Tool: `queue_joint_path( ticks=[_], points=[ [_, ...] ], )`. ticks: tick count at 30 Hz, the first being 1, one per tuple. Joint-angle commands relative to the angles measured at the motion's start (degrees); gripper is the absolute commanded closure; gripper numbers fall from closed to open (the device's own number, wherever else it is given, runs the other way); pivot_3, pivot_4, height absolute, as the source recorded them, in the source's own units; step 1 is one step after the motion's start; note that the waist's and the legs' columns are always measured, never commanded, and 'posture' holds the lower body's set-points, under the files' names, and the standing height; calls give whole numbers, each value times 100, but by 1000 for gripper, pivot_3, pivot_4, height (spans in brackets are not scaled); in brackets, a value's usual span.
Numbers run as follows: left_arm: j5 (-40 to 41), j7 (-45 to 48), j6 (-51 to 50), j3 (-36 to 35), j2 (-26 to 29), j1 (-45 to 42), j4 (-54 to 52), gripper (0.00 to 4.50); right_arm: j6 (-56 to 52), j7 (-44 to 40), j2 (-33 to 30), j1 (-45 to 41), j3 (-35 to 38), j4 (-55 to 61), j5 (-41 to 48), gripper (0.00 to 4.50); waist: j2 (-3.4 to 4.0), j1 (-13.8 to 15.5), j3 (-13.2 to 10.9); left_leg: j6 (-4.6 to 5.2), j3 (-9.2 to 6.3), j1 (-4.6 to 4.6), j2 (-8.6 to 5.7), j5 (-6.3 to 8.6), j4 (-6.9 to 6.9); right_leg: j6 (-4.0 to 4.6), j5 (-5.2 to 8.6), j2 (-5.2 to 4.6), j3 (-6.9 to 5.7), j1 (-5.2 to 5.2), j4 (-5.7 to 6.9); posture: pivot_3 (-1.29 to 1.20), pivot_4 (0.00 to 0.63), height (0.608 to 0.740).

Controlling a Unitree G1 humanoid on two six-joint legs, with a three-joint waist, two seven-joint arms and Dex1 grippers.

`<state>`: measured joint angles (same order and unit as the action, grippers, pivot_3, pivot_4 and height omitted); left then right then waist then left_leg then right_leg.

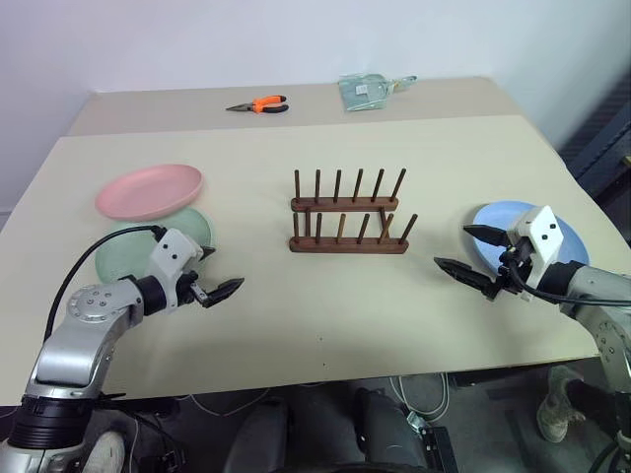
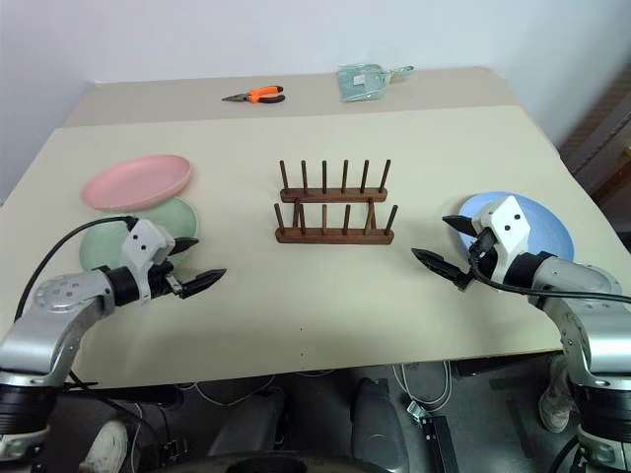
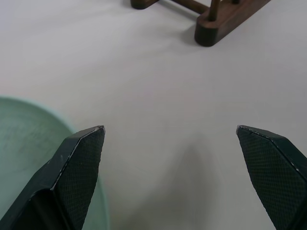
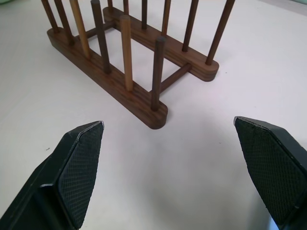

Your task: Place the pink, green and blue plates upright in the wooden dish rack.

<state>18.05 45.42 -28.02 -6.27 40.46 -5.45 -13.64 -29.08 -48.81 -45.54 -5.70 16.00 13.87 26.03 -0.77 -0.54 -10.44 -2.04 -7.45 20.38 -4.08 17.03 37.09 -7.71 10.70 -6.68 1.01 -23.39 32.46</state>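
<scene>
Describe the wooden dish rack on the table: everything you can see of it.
The small dark-brown wooden dish rack stands upright near the middle of the beige table. It has two parallel base bars with rounded ends, joined by thin crossbars, and each bar carries a row of six thin pegs; a few pegs look lighter than the rest. Its slots hold no plates. Nothing touches it except the tabletop.

Rack (image 1: pixel 348 217) between left and right plates (image 1: pixel 148 191)

Beige table (image 1: pixel 296 325): plates (image 1: pixel 148 192), rack (image 1: pixel 347 212), pliers (image 1: pixel 258 104).
</scene>
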Motion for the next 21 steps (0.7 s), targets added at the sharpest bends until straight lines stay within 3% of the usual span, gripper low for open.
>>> queue_joint_path(
  ticks=[1, 12, 17, 21],
  points=[
    [42, -38, 49, 5, -25, -92, -242, 0, 212, -15, -35, -236, -21, 13, -44, 50, 0, -6, 0, 0, 0, 0, 0, 0, 0, 0, 0, 0, 0, 0, 0, 0, 150, 740],
    [-24, 48, 192, 242, -73, -341, -158, 0, 91, -76, -33, -467, -310, -20, -46, 50, -2, 27, -1, 0, 0, 2, -1, 0, 1, 0, 0, 0, 0, 0, 0, 0, 150, 740],
    [-249, 552, 473, 865, -126, -1159, 844, 0, -186, 153, 47, -181, -317, 622, 38, 50, 1, 91, 1, 0, 1, 1, -3, 0, 3, -1, -1, 1, 0, -1, 1, 0, 150, 740],
    [-766, 872, 1036, 1637, -754, -2421, 2493, 0, -408, 382, 229, 228, -349, 1251, 205, 50, -1, 178, 3, 0, 1, 2, -4, -1, 8, -9, -6, 1, -4, 2, 2, 0, 150, 740]
  ],
)
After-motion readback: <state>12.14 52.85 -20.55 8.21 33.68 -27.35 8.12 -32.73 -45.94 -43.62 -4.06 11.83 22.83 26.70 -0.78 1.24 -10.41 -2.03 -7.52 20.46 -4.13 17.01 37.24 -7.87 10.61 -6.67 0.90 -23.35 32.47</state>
